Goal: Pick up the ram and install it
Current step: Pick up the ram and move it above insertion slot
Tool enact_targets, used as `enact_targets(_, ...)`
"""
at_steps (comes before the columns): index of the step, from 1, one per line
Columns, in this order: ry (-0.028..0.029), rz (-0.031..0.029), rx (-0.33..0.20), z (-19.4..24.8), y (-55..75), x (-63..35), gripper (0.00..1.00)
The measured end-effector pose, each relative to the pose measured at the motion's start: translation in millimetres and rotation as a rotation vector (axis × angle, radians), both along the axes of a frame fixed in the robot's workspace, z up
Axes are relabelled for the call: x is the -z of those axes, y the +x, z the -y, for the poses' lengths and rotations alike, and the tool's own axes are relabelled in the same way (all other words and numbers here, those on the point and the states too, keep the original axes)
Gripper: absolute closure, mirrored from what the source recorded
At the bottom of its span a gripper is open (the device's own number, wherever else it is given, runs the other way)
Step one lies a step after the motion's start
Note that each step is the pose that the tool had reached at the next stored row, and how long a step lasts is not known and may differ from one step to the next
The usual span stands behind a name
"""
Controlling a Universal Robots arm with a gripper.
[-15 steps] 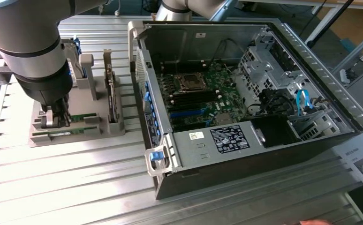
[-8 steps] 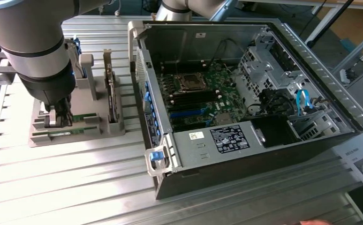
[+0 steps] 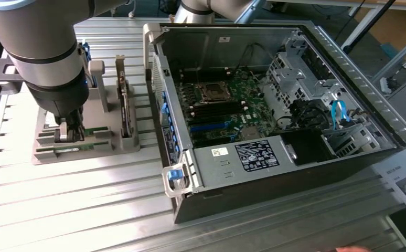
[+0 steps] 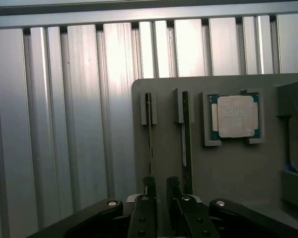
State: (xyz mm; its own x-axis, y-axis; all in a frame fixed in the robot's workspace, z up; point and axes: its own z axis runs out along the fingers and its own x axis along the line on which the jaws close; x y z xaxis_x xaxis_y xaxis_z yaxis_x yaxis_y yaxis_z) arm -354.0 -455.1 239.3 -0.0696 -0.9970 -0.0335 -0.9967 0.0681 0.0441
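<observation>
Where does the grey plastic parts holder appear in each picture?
Exterior view: grey plastic parts holder at the exterior view's left, beside the open computer case, under the gripper.
Wrist view: holder beneath the gripper, carrying a square silver chip.
Shared landmark: the ribbed aluminium table.

You'll see the counter [image 3: 84, 199] is ribbed bare metal, smooth and shiny. The holder [image 4: 238, 168] looks like matt grey plastic. The processor [image 4: 235, 116] has a dull silver metal lid. The computer case [image 3: 189, 47] is unpainted sheet metal inside; the jaws are glossy black.
</observation>
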Motion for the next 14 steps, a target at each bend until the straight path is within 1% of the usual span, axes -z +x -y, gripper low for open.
enact_targets(4, 0.0001, 0.0001, 0.000, 0.0, 2.3, 0.1, 0.76)
enact_targets(10, -0.0001, -0.0001, 0.000, 0.0, 2.5, 0.1, 0.76)
enact_targets(14, 0.0000, 0.0000, 0.000, 0.0, 2.5, 2.3, 0.76)
